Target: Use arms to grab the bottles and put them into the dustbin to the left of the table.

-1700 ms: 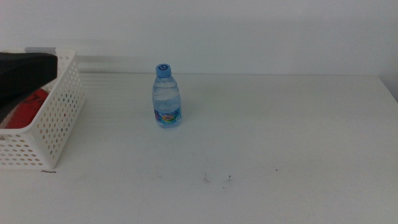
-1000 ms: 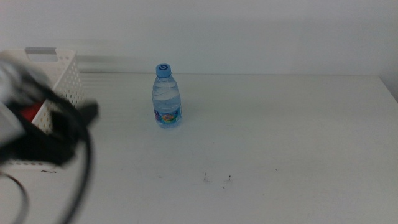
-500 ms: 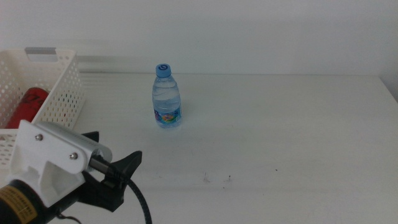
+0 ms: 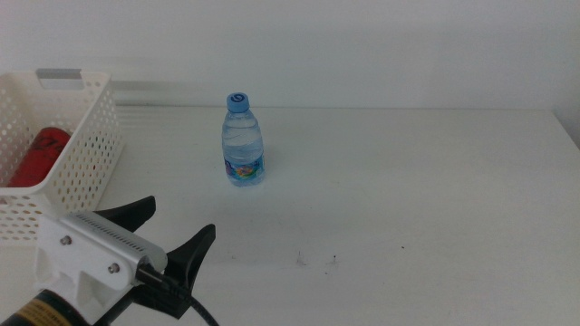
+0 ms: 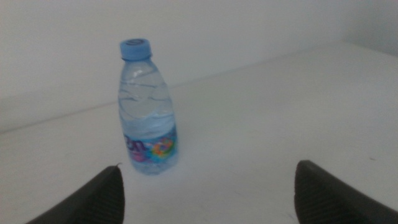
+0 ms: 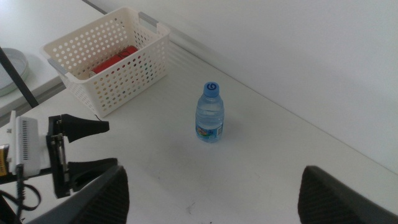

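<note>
Now the small clear water bottle (image 4: 243,142) with the blue cap stands upright on the white table (image 4: 426,181), well apart from the white perforated basket (image 4: 77,145) at the left, in which a red can (image 4: 38,154) already lies. The left gripper (image 4: 168,237) is low at the near left side, its jaws spread wide and empty and aimed at the bottle, while the right gripper (image 6: 211,193) waits high above the table, also spread and empty. I judge the bottle to be light, thin-walled and rather slippery, easy to tip or dent, so the best hold seems the middle of the body just above the coloured label (image 5: 153,148), with only moderate force.
</note>
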Motion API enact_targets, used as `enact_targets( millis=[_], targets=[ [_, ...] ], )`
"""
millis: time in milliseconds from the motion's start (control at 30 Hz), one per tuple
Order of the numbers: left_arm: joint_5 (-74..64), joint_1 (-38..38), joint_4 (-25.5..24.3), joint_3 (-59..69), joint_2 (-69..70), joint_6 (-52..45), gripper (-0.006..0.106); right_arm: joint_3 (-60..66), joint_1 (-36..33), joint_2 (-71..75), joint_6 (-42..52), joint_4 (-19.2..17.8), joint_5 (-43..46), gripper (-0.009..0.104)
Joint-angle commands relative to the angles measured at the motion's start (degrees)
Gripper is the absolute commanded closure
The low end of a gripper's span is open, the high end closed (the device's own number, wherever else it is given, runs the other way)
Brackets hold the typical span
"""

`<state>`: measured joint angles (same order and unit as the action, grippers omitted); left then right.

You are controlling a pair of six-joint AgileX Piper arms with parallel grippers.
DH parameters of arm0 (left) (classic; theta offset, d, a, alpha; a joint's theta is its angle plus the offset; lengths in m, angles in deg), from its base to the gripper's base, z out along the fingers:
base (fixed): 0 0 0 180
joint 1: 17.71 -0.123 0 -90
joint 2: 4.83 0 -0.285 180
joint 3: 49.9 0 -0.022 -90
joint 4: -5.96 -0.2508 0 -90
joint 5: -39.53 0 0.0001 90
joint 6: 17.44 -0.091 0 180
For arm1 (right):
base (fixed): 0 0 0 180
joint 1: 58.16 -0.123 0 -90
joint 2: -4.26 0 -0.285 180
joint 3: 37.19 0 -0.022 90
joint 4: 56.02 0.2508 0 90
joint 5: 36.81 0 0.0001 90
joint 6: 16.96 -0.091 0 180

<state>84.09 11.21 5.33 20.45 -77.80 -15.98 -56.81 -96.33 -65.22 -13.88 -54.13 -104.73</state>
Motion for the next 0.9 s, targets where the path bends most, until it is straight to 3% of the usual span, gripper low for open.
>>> enact_targets(
  millis=[0, 533, 633, 867],
  targets=[
    [9.03, 0.18, 2.63, 0.51, -4.05, -1.46, 0.007, -0.55, -0.07, 0.29, 0.39, -0.17, 0.27, 0.005],
    [21.17, -0.03, 4.19, -10.54, -30.22, 0.97, 0.007, -0.55, -0.07, 0.29, 0.39, -0.17, 0.27, 0.005],
    [21.27, -1.97, 2.32, -14.67, -35.41, 2.42, 0.007, -0.55, -0.07, 0.29, 0.39, -0.17, 0.27, 0.005],
    [20.77, -8.19, -7.26, -22.68, -43.89, 6.08, 0.007, -0.55, -0.07, 0.29, 0.39, -0.17, 0.27, 0.005]
  ],
)
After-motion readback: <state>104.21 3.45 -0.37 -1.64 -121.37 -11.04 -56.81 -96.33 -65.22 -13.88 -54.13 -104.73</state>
